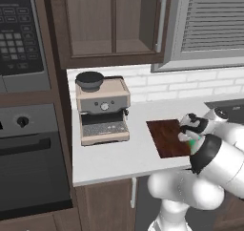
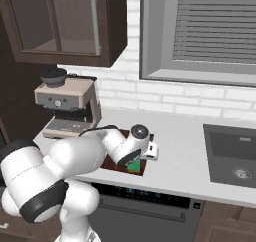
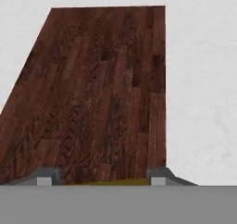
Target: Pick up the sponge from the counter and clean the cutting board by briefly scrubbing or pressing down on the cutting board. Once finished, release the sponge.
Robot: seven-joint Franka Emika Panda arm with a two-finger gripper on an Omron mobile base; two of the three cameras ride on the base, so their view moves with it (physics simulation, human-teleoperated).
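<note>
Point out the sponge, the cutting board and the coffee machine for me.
sponge point(image 2: 134, 167), right base view, its green side.
cutting board point(image 3: 97, 93), hand view, middle of its wooden top.
coffee machine point(image 1: 102, 111), left base view, its front face.

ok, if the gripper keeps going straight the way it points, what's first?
Probably the sponge, a yellow strip between the gripper's fingertips, then the cutting board beneath. Whether it is touching yet is unclear.

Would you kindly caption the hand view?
Gripper low over the cutting board, sponge between its fingertips.
</note>
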